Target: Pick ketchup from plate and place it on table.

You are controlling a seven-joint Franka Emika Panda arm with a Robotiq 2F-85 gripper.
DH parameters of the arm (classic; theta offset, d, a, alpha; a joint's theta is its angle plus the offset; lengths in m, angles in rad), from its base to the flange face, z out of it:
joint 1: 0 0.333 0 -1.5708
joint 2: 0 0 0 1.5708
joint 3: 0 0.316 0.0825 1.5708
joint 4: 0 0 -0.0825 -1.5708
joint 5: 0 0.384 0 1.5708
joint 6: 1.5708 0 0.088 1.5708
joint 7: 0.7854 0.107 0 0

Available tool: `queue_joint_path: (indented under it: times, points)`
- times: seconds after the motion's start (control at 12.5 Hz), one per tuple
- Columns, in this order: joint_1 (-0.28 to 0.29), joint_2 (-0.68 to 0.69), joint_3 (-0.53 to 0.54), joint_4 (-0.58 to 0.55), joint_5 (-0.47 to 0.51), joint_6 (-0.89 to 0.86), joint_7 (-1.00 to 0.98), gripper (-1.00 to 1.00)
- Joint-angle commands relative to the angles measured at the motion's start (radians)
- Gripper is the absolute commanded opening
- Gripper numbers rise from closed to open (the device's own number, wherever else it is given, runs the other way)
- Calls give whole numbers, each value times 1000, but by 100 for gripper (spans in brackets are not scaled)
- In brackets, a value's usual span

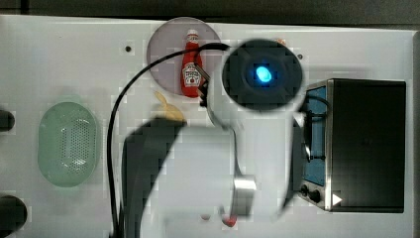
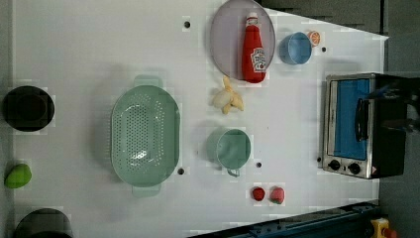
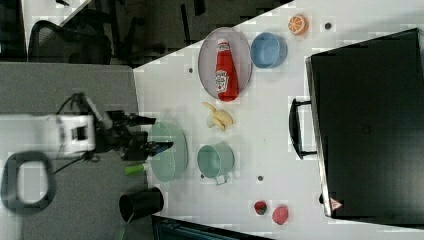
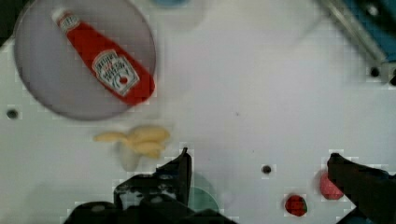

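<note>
Pincer (image 4: 259,161) spread wide; one ketchup (image 4: 105,65) on one plate (image 4: 42,79).

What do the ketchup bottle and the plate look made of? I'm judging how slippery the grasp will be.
The ketchup bottle looks like glossy red plastic with a printed label. The plate looks like matte lilac-grey plastic or ceramic; no glare shows.

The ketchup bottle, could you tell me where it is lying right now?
In the left view the ketchup lies on the plate near the table's top edge, left of the blue bowl, above the banana.
</note>
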Motion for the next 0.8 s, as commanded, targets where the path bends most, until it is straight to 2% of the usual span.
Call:
queue_joint_path:
  times: [0.08, 0.8]
  points:
    - [14, 98, 52, -7, 0, 58, -4, 100]
    - [27, 425, 72, 162, -19, 193, -431, 100]
